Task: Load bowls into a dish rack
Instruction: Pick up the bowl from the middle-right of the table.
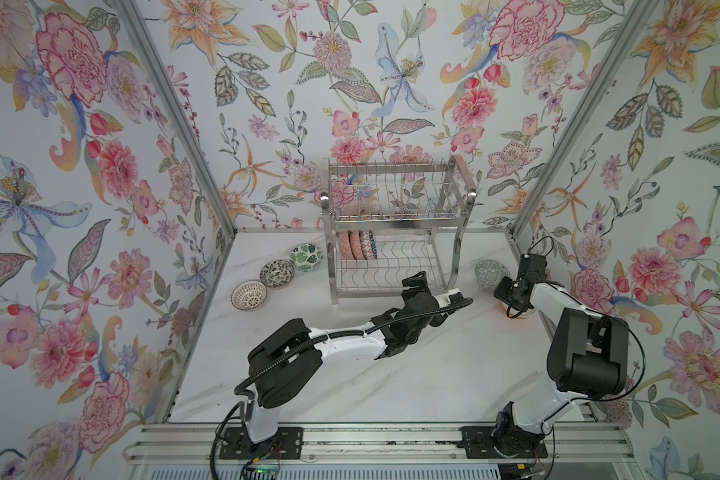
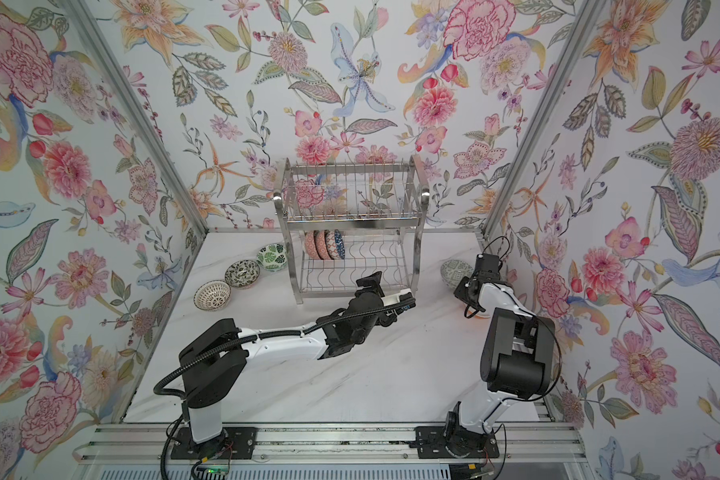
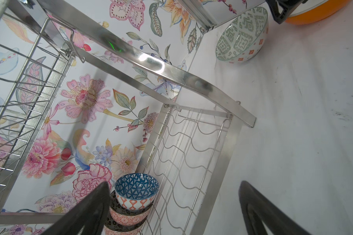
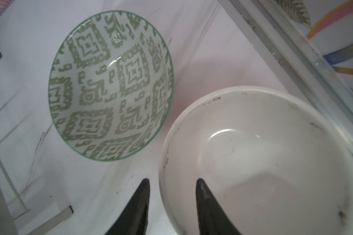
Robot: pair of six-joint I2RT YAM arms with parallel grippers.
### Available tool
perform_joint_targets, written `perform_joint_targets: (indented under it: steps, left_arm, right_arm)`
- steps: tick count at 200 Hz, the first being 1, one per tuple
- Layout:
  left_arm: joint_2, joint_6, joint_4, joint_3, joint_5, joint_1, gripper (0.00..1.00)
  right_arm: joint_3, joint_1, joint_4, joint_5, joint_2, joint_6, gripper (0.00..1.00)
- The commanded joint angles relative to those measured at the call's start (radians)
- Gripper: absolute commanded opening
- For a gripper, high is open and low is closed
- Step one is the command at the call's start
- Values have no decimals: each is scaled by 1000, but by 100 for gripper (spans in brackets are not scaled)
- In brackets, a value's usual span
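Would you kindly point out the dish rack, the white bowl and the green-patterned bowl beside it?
dish rack (image 1: 395, 225): in a top view, on the front bar of its upper tier.
white bowl (image 4: 263, 162): right wrist view, on its inner floor.
green-patterned bowl (image 4: 110, 85): right wrist view, on its patterned inside.

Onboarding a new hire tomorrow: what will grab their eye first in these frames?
Loud floral wallpaper covers the walls. At the back, the shiny dish rack holds three bowls on edge at one end of its lower tier. The right hand straddles the rim of a white bowl.
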Motion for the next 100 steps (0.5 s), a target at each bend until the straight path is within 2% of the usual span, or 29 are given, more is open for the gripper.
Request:
perform_joint_targets:
  steps: [1,47,100]
  left_arm:
    - [19,-11,-18,32,-12,-10,99]
    - [11,-16,-29,32,-25,-12,99]
    - [-23,-42,-32,4,-40,-11,99]
  right_arm:
    - [0,-3,-26,9,27,-4,34]
    - [3,-3,-30,0,38,-2,26]
    - [-18,0,-45,-14,-7,4,5]
